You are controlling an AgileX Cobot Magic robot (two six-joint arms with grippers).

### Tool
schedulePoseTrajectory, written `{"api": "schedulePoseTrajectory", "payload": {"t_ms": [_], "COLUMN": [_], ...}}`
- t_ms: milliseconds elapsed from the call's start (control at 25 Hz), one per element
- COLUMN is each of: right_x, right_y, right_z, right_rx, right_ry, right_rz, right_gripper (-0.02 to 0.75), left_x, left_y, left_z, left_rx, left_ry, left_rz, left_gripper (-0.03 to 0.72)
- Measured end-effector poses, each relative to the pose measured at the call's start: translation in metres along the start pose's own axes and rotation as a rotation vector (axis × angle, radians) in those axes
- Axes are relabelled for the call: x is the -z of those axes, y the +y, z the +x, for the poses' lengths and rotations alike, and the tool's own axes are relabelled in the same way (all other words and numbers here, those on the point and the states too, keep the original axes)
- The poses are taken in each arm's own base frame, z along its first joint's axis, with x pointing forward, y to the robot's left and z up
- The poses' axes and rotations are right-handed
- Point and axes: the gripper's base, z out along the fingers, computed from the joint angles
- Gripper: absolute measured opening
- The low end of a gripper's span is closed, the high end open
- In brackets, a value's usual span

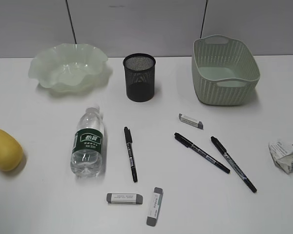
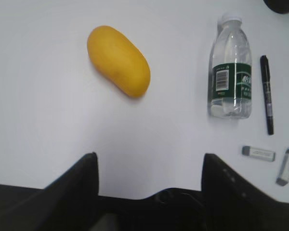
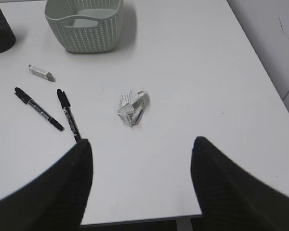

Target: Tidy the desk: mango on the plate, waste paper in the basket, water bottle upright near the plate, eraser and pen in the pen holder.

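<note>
Mango lies on the surface at its left edge, apart from the plate. Paper sits right of the pens. Left hand and right hand both hover spread apart, empty.

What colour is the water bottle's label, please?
Dark green with white print, on the water bottle; clearest in the exterior view.

I record a plain grey wall at the back, with two thin dark lines running down it, well apart.
</note>
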Motion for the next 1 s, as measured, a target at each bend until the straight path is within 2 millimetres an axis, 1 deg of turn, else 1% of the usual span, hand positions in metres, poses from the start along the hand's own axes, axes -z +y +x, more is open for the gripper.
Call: {"api": "schedulePoseTrajectory", "payload": {"t_ms": [80, 200, 320, 440, 480, 560, 640, 680, 800, 920, 1000], "right_x": [0.0, 0.0, 0.0, 0.0, 0.0, 0.0, 0.0, 0.0, 0.0, 0.0, 0.0], "right_y": [0.0, 0.0, 0.0, 0.0, 0.0, 0.0, 0.0, 0.0, 0.0, 0.0, 0.0], "right_z": [0.0, 0.0, 0.0, 0.0, 0.0, 0.0, 0.0, 0.0, 0.0, 0.0, 0.0], "right_rx": [0.0, 0.0, 0.001, 0.001, 0.001, 0.001, 0.001, 0.001, 0.001, 0.001, 0.001], "right_ry": [0.0, 0.0, 0.0, 0.0, 0.0, 0.0, 0.0, 0.0, 0.0, 0.0, 0.0], "right_rz": [0.0, 0.0, 0.001, 0.001, 0.001, 0.002, 0.002, 0.002, 0.002, 0.002, 0.002], "right_gripper": [0.508, 0.508, 0.508, 0.508, 0.508, 0.508, 0.508, 0.508, 0.508, 0.508, 0.508], "left_x": [-0.02, -0.041, -0.066, -0.086, -0.09, -0.096, -0.099, -0.1, -0.108, -0.122, -0.129], "left_y": [-0.007, -0.013, -0.012, -0.008, -0.008, -0.009, -0.015, -0.018, -0.02, -0.019, -0.019], "left_z": [-0.014, -0.023, -0.032, -0.035, -0.036, -0.041, -0.048, -0.051, -0.056, -0.058, -0.061], "left_rx": [0.101, 0.196, 0.271, 0.286, 0.29, 0.315, 0.369, 0.396, 0.437, 0.457, 0.47], "left_ry": [0.081, 0.165, 0.247, 0.325, 0.336, 0.303, 0.25, 0.221, 0.212, 0.248, 0.233], "left_rz": [0.034, 0.061, 0.019, -0.035, -0.043, -0.024, 0.039, 0.072, 0.1, 0.086, 0.088], "left_gripper": [0.51, 0.51, 0.51, 0.516, 0.527, 0.564, 0.609, 0.62, 0.633, 0.633, 0.633]}}
